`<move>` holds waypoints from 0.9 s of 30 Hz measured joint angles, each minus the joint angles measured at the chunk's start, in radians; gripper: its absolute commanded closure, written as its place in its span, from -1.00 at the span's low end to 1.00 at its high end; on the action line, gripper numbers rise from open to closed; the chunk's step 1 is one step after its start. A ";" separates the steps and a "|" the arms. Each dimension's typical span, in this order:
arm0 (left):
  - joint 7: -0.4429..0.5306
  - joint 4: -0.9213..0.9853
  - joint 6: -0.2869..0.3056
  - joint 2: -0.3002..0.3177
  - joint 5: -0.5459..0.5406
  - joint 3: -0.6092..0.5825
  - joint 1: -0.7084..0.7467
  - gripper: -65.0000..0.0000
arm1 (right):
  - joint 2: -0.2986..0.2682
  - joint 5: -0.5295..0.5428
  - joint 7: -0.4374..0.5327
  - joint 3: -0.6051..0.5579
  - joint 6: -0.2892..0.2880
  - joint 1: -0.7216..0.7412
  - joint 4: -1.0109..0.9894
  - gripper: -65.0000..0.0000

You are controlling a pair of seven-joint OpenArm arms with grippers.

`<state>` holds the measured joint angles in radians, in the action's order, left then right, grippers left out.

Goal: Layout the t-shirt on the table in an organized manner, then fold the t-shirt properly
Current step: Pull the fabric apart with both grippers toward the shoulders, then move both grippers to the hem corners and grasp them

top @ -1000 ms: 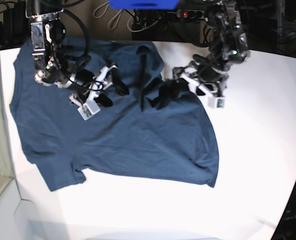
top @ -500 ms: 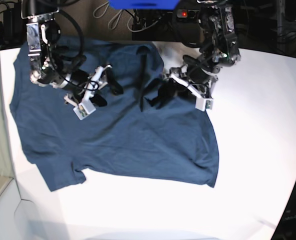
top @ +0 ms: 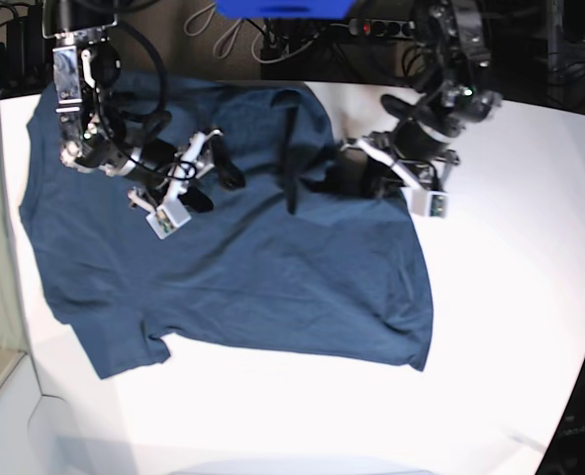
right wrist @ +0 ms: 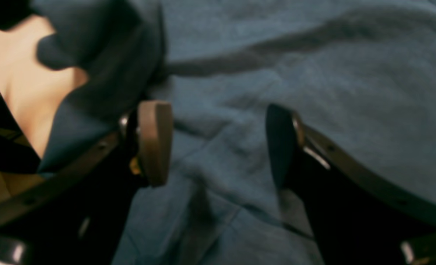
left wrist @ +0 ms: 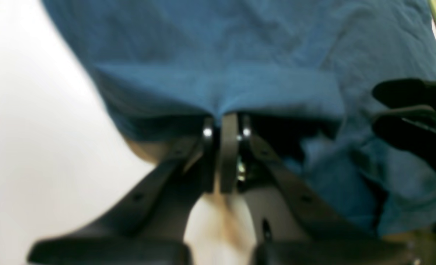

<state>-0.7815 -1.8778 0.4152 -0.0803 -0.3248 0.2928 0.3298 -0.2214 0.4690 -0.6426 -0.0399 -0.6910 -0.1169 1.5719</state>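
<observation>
The dark navy t-shirt (top: 252, 267) lies spread on the white table (top: 510, 327), with a dark crease running down from its top edge. My left gripper (top: 349, 178) is at the shirt's upper right edge. In the left wrist view it (left wrist: 223, 121) is shut on a raised fold of the t-shirt (left wrist: 218, 84). My right gripper (top: 215, 186) hovers over the shirt's upper middle. In the right wrist view it (right wrist: 218, 147) is open, with only wrinkled cloth (right wrist: 313, 73) beneath its fingers.
Cables and a power strip (top: 371, 28) lie behind the table's far edge. The table's curved edge (top: 584, 366) runs down the right side. Bare white tabletop stretches right of the shirt and in front of it.
My left gripper has shut on the shirt's edge and risen a little, pulling the cloth with it. The right arm has barely moved and stays open.
</observation>
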 measured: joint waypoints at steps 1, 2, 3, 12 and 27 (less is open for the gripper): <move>-0.005 -0.035 -0.003 0.014 -0.001 0.003 0.013 0.99 | 0.000 0.000 0.000 0.000 0.000 0.000 0.000 -0.24; -0.027 -0.065 -0.002 0.027 0.006 0.004 0.029 0.99 | 0.000 0.000 0.000 0.000 0.000 0.000 0.000 -0.24; -0.053 -0.088 0.001 0.043 -0.003 0.014 0.047 0.99 | 0.000 0.000 -0.001 -0.001 0.000 0.000 0.000 -0.24; -0.110 -0.068 0.008 0.221 -0.002 0.201 0.122 0.99 | -0.003 0.003 -0.001 -0.001 0.000 -0.009 -0.001 -0.24; -0.218 -0.074 0.008 0.335 -0.005 0.268 0.149 -0.03 | 0.000 0.003 0.000 -0.002 0.000 -0.042 0.001 -0.24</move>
<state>-0.9993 -1.9518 0.4236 0.2550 -0.3302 0.5606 0.4789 -0.2218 0.4725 -0.6422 -0.0422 -0.6910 -0.1585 1.5730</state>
